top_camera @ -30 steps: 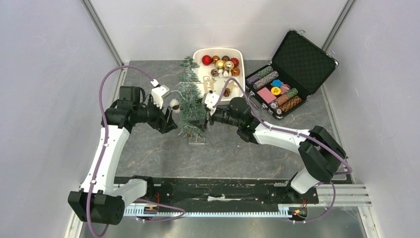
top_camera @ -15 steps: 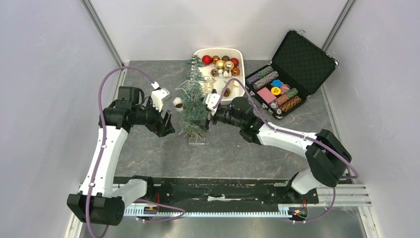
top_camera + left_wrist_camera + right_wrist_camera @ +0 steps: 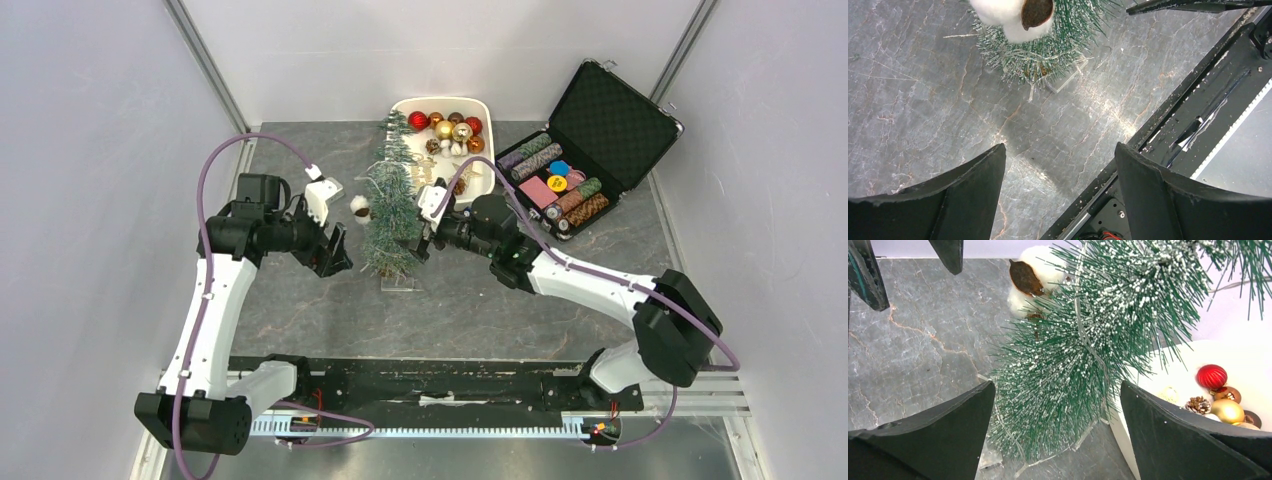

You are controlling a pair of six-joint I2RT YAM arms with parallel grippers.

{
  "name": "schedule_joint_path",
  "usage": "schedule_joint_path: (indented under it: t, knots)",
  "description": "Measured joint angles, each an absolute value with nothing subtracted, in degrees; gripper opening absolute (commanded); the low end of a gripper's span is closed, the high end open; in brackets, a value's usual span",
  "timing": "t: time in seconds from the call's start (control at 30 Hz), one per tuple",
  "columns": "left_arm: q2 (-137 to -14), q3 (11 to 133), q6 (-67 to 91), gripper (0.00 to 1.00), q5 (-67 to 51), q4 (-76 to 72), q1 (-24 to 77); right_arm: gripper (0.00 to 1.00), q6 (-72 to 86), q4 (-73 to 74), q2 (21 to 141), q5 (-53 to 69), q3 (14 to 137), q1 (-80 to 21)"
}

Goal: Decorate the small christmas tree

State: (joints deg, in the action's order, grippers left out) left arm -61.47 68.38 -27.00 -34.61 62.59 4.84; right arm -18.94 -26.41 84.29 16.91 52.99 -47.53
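The small christmas tree (image 3: 392,212) stands mid-way across the tabletop (image 3: 300,310), a cotton ball (image 3: 358,207) lodged at its 9 o'clock; left fingers (image 3: 948,200) and right fingers (image 3: 1173,430) hang spread and empty, flanking it; probably best to fetch a bauble (image 3: 418,121) from the tray (image 3: 450,99) at 1 o'clock and seat it gently.

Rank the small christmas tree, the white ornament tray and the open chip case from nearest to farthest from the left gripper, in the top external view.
From the left gripper:
1. small christmas tree, just to its right.
2. white ornament tray, behind the tree.
3. open chip case, at the back right.
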Motion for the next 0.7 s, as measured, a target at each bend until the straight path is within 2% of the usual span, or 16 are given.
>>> schedule_joint_path:
  t: [0.7]
  knots:
    - [-61.5, 71.4, -28.1, 0.87, -36.3, 64.2, 4.8, 0.98, -22.7, -5.3, 79.8, 10.5, 59.0, -47.5]
